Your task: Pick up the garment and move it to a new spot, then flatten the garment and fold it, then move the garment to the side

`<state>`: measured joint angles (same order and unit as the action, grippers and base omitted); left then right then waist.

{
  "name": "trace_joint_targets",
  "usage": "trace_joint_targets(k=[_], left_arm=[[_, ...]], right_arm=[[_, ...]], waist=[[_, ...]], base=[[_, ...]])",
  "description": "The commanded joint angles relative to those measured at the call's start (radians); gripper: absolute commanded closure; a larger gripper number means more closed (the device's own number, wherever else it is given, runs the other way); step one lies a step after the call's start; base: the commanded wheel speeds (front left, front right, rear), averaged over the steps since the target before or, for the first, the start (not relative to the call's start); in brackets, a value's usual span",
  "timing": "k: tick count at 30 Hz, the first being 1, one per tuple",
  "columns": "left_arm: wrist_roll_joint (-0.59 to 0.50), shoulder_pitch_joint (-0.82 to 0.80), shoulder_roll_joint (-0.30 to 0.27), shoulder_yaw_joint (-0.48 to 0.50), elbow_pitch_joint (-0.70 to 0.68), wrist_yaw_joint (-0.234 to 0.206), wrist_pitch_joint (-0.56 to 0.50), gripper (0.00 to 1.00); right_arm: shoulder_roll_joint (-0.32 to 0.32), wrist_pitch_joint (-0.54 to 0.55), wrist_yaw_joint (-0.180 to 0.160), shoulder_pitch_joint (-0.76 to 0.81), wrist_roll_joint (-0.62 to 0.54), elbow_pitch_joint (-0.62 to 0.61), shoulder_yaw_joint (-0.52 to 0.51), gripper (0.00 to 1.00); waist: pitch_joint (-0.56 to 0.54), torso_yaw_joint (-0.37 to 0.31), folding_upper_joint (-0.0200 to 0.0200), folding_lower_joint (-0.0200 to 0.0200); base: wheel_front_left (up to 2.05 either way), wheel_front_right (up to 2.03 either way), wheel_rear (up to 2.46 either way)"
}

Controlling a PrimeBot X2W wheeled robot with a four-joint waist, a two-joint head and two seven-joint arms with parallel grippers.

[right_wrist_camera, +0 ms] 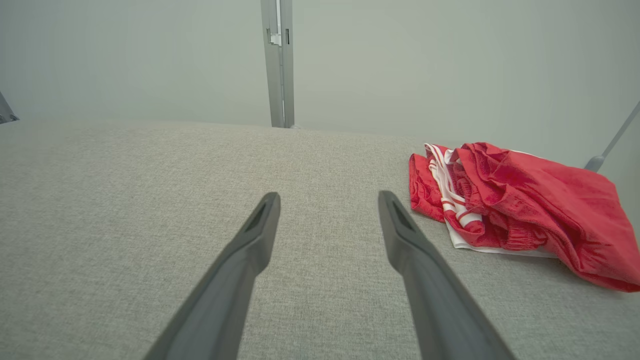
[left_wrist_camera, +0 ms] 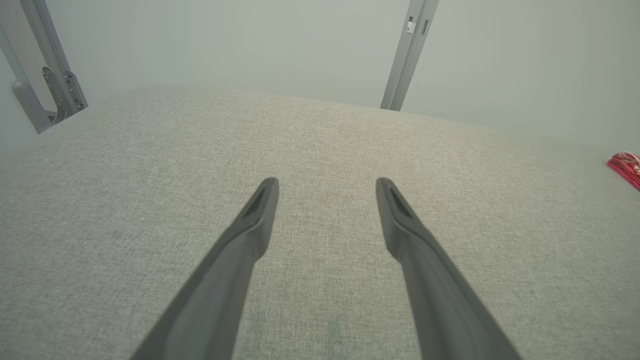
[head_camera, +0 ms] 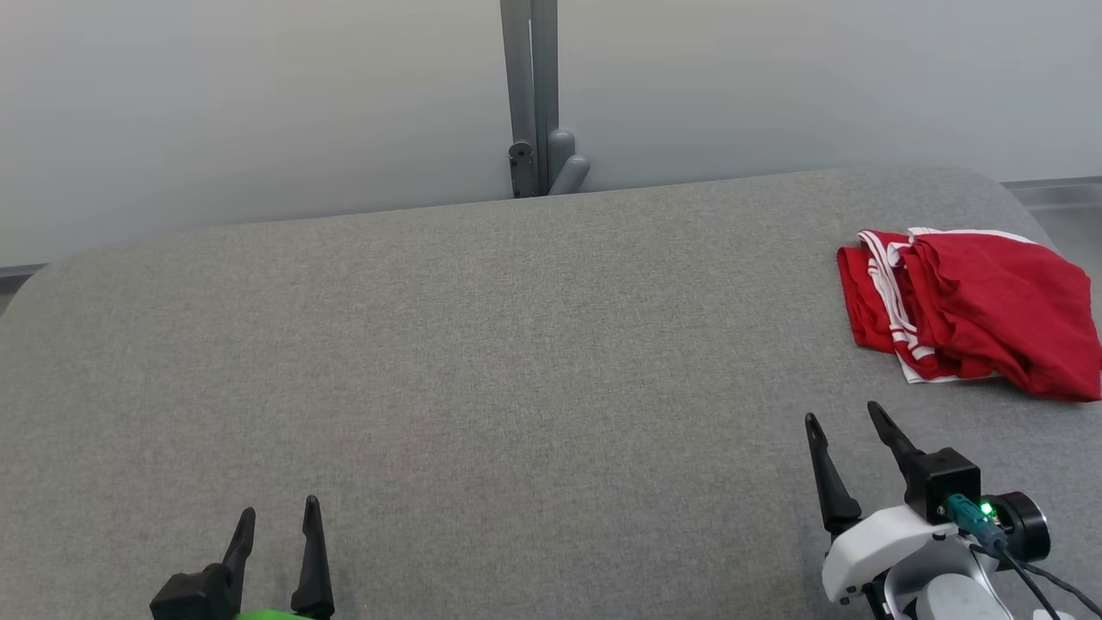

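Loosely folded red garment on woven fabric.

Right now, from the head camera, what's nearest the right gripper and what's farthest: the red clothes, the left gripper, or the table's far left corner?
From the right gripper:
1. red clothes, just ahead on its right.
2. left gripper, across on the near side.
3. table's far left corner, diagonally opposite.

A padded table spans the view. A garment lies on it at the far right, near the edge. The right gripper is just in front of the garment, not touching it. The left gripper is at the near left, well apart from both. An upright post stands behind the table's far edge, before a wall.
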<state>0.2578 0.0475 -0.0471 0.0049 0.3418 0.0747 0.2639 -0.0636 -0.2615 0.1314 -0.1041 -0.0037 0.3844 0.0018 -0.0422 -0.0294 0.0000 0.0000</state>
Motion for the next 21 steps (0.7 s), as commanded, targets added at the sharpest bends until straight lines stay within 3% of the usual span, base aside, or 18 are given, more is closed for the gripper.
trace_joint_targets(k=[1, 11, 12, 16, 21], left_arm=[[0.000, -0.007, -0.002, 0.002, -0.007, 0.000, 0.000, 0.00], [0.000, -0.018, -0.002, 0.006, -0.008, 0.004, 0.000, 0.00], [0.000, 0.003, 0.002, 0.001, 0.009, 0.001, 0.000, 1.00], [0.004, 0.012, 0.005, -0.003, 0.046, 0.001, -0.002, 1.00], [0.097, -0.007, 0.005, 0.012, 0.043, 0.005, -0.034, 1.00]], right_arm=[[-0.001, -0.001, 0.000, -0.005, -0.001, -0.009, -0.001, 0.00], [0.000, -0.001, 0.000, -0.014, -0.001, -0.007, -0.001, 0.00], [0.003, 0.000, 0.000, 0.012, 0.000, 0.007, 0.001, 1.00], [0.011, 0.006, 0.000, 0.033, 0.004, 0.041, 0.001, 1.00], [0.011, 0.043, 0.000, 0.019, 0.113, 0.040, -0.020, 1.00]], waist=[[0.001, 0.000, 0.0000, 0.0000], [0.007, 0.003, 0.0000, 0.0000], [0.008, 0.003, 0.0000, 0.0000], [0.008, 0.003, 0.0000, 0.0000], [0.009, 0.004, 0.0000, 0.0000]], base=[[0.00, 0.00, 0.00], [0.00, 0.00, 0.00], [0.00, 0.00, 0.00], [0.00, 0.00, 0.00], [0.00, 0.00, 0.00]])
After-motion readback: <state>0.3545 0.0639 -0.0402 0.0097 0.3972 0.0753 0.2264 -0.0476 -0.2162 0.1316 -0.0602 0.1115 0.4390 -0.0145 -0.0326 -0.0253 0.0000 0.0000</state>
